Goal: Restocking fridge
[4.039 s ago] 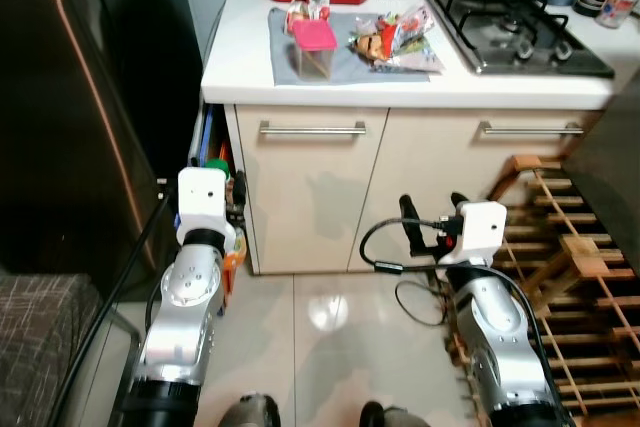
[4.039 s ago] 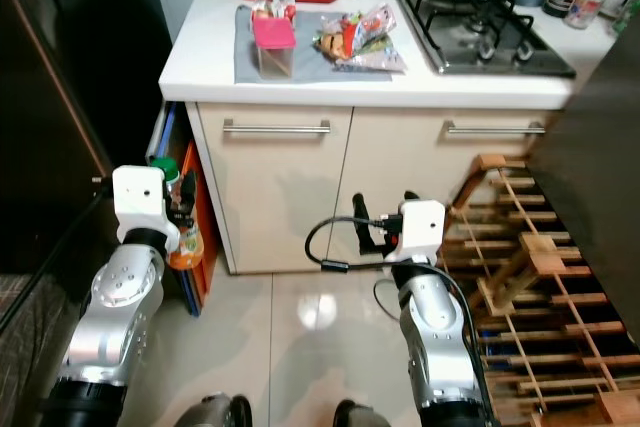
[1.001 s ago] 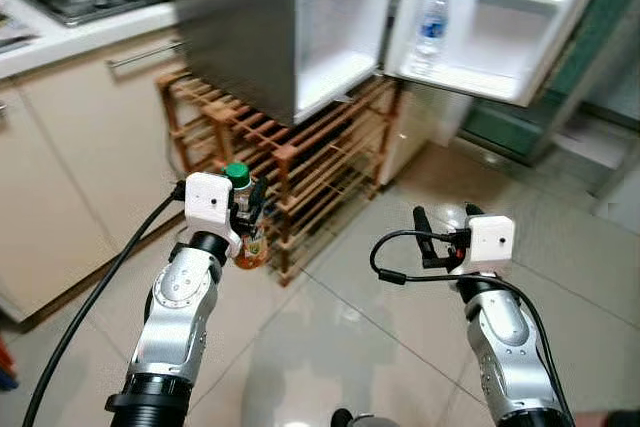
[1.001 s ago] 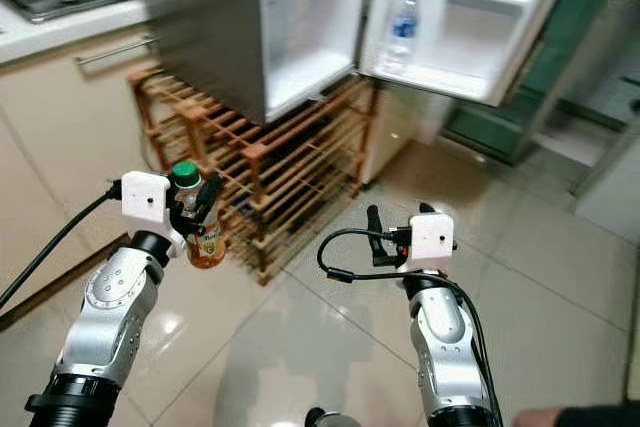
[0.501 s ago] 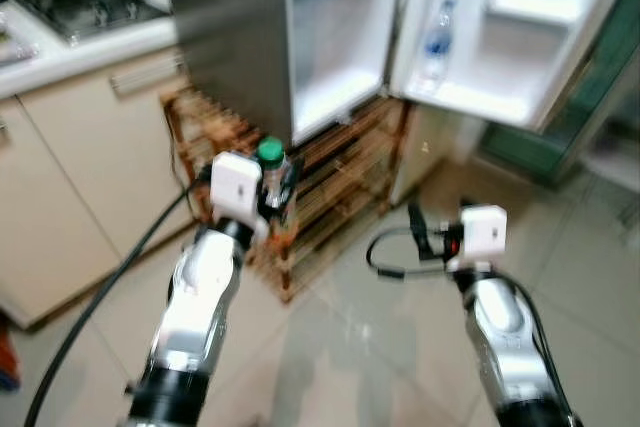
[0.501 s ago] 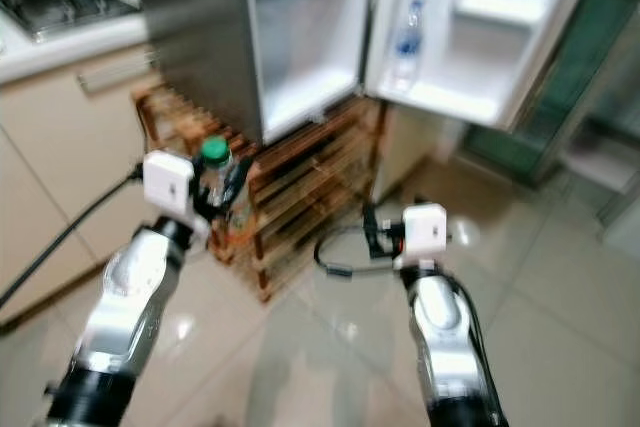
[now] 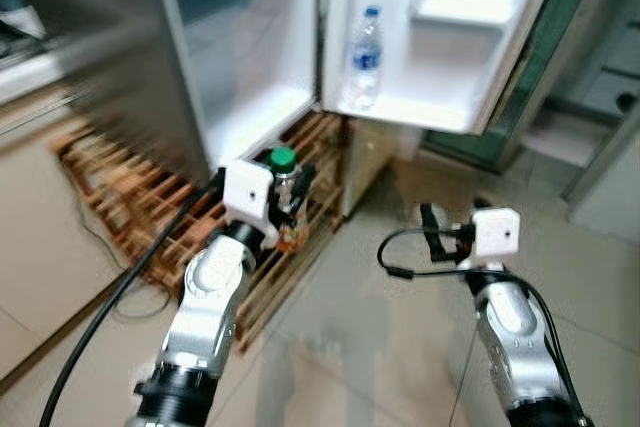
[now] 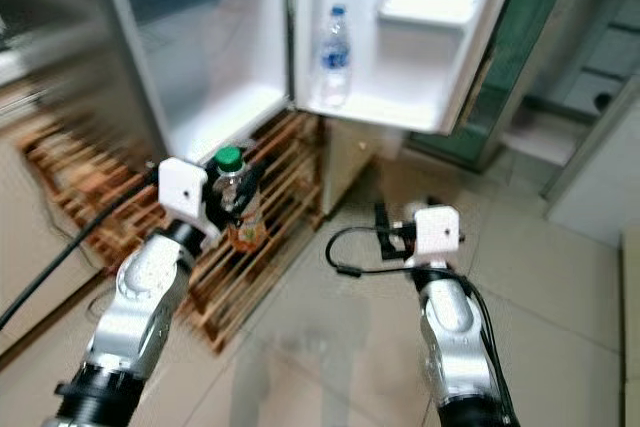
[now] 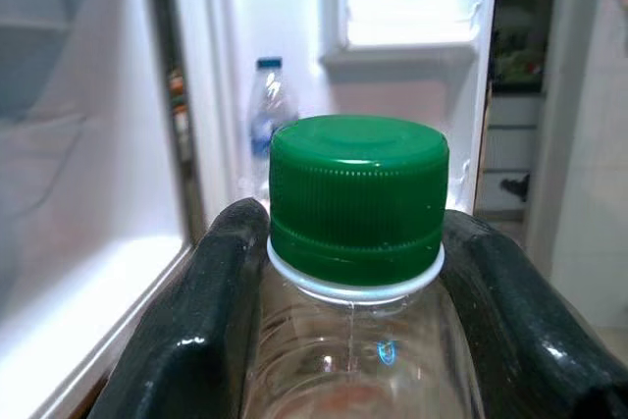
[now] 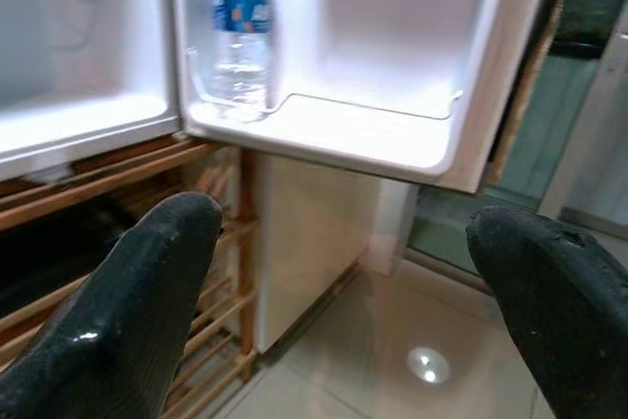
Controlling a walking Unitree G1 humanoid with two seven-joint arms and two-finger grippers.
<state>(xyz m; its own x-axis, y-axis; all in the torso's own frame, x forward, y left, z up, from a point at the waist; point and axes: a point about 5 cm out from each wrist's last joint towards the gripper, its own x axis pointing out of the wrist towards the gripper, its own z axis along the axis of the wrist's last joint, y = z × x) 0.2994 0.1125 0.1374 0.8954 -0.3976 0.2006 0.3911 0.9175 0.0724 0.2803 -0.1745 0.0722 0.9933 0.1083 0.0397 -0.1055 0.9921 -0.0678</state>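
My left gripper (image 7: 292, 197) is shut on a clear bottle (image 8: 240, 209) with a green cap (image 9: 357, 197) and an orange label, held upright in front of the open fridge. The fridge (image 7: 250, 57) stands ahead with its white interior lit. Its open door (image 7: 450, 37) has a lower shelf holding a water bottle (image 7: 366, 57) with a blue label, also seen as the water bottle (image 10: 240, 31) in the right wrist view. My right gripper (image 7: 440, 237) is open, held low over the floor, to the right of the fridge opening, with nothing between its fingers (image 10: 147, 311).
A wooden slatted rack (image 7: 170, 237) lies on the floor below and left of the fridge. A counter and cabinet front (image 7: 40, 147) are at the far left, blurred. Tiled floor (image 7: 400, 347) spreads in front and to the right. A black cable (image 7: 110, 297) trails from my left arm.
The view has swung toward the fridge, which now sits closer and more central. The left gripper still holds the bottle, now nearer the fridge opening. The right gripper stays open.
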